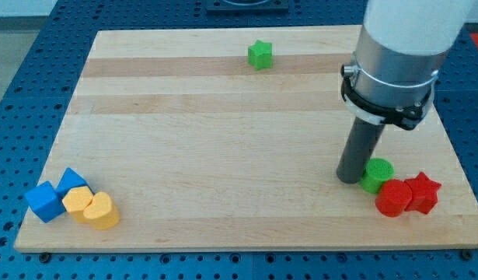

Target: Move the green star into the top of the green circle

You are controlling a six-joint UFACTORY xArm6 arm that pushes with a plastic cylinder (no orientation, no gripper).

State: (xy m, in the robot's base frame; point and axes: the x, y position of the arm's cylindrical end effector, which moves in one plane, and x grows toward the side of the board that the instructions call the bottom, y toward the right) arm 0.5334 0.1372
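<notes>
At the near left corner sit two blue blocks (56,194) and two yellow ones (92,208), well clear of our work. The green star (260,54) lies far off, near the board's (184,117) far edge. We carry no jaws, only a rod; my tip (350,178) rests just left of the green circle (376,174), beside the red blocks (408,195). We should circle behind the star's far side, then push it steadily rightward and nearer, correcting drift, stopping at the circle's far edge.
</notes>
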